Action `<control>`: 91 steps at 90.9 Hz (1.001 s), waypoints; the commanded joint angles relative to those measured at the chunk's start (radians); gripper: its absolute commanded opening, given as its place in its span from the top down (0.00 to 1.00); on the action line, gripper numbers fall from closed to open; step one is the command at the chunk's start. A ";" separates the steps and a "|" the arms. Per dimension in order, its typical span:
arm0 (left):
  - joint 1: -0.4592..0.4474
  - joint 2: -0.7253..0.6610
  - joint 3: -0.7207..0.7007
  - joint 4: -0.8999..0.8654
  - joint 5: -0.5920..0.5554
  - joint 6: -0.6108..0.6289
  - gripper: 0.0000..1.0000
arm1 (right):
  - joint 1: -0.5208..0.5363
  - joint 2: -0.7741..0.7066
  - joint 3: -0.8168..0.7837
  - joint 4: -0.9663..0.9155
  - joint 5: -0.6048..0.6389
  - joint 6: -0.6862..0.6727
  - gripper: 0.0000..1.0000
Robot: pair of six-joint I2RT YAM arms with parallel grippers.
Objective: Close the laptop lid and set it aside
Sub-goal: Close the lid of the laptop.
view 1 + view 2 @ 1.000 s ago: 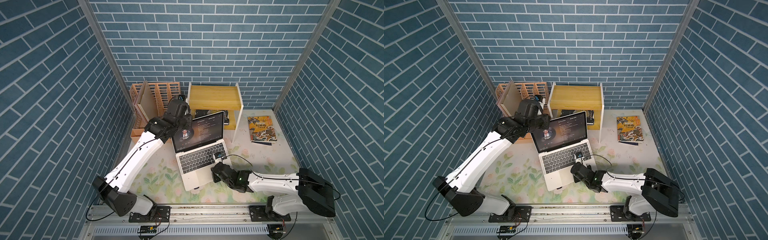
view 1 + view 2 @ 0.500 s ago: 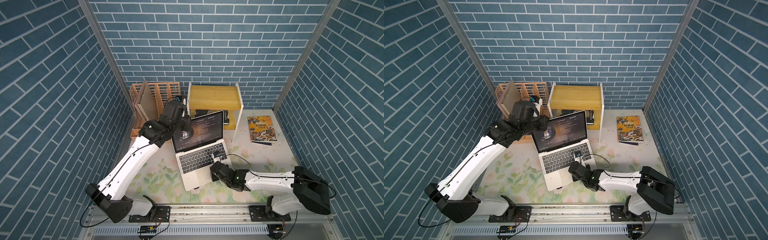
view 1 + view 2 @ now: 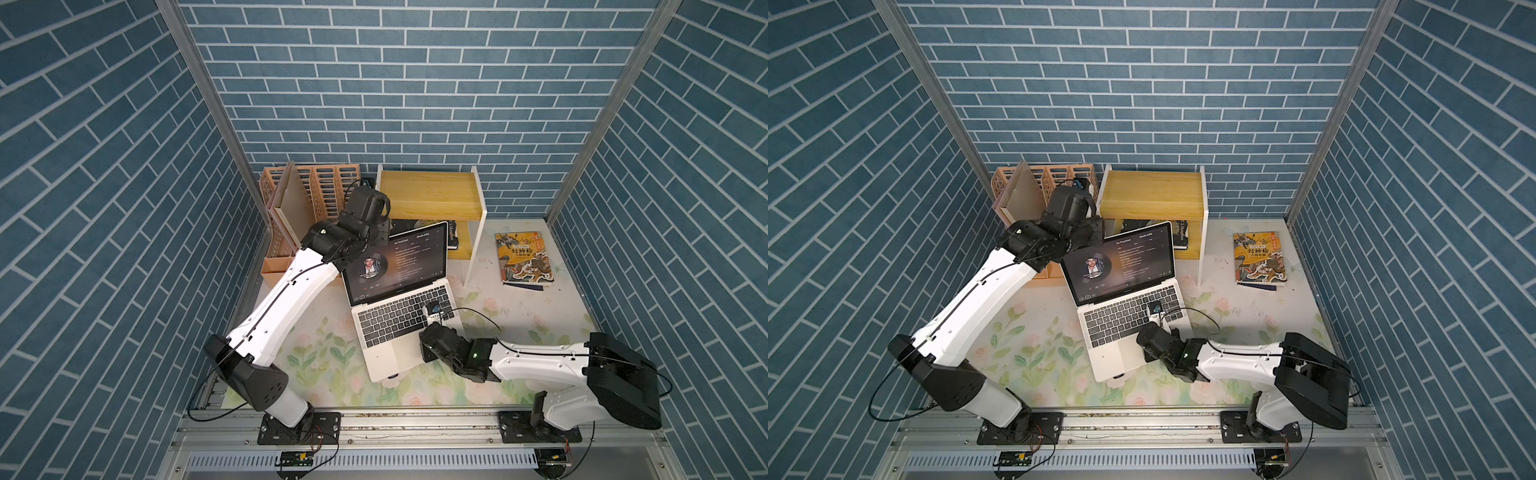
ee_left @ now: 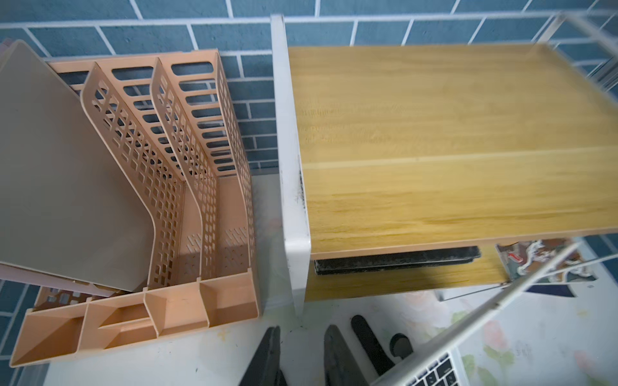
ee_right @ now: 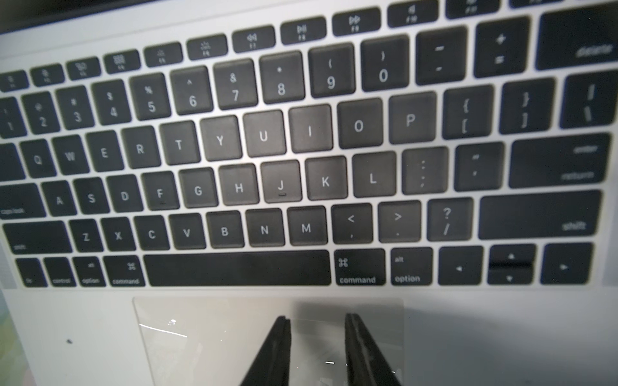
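1. On the floral mat (image 3: 324, 357), mid-table and just in front of the wooden shelf (image 3: 432, 195), the laptop (image 3: 401, 328) sits with the lid (image 3: 399, 262) raised and its display lit. By my judgement, no part of the task is done yet.
2. What remains is to fold the lid down onto the keyboard (image 5: 301, 150), then move the closed machine to one side.
3. The left gripper (image 4: 301, 334) hangs behind the lid's upper corner on the file rack (image 4: 187, 150) side. Its jaws are drawn nearly together and grip nothing, so it looks placed to push the lid forward.
4. The right gripper (image 5: 316, 322) sits low over the trackpad (image 5: 214, 334), jaws a little apart and empty. Whether the tips touch the surface I cannot tell.
5. Both top views show both arms, the lit display, and the book (image 3: 525, 259) lying well apart, but neither shows the jaws of either claw.
6. Only the left wrist view shows the lid's thin edge slanting just beside the fingers (image 4: 334, 354), plus the rack's slots. Only the right wrist view shows the jaw gap over the trackpad.
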 commanded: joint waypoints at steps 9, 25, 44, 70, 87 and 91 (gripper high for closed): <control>-0.009 0.002 0.008 -0.064 0.001 0.001 0.75 | 0.007 -0.022 -0.004 0.015 -0.012 0.043 0.69; -0.010 -0.014 0.001 -0.082 0.009 -0.001 0.75 | 0.008 -0.016 -0.002 0.020 -0.016 0.044 0.68; -0.013 -0.026 -0.025 -0.108 0.037 -0.002 0.75 | 0.009 0.008 0.007 0.018 -0.014 0.049 0.68; -0.019 -0.067 -0.070 -0.106 0.092 -0.030 0.76 | 0.008 0.022 0.013 0.016 -0.004 0.057 0.68; -0.029 -0.118 -0.153 -0.069 0.152 -0.057 0.76 | 0.008 0.038 0.021 0.009 -0.002 0.060 0.68; -0.029 -0.128 -0.173 -0.063 0.156 -0.067 0.76 | 0.009 0.040 0.023 0.006 0.000 0.060 0.68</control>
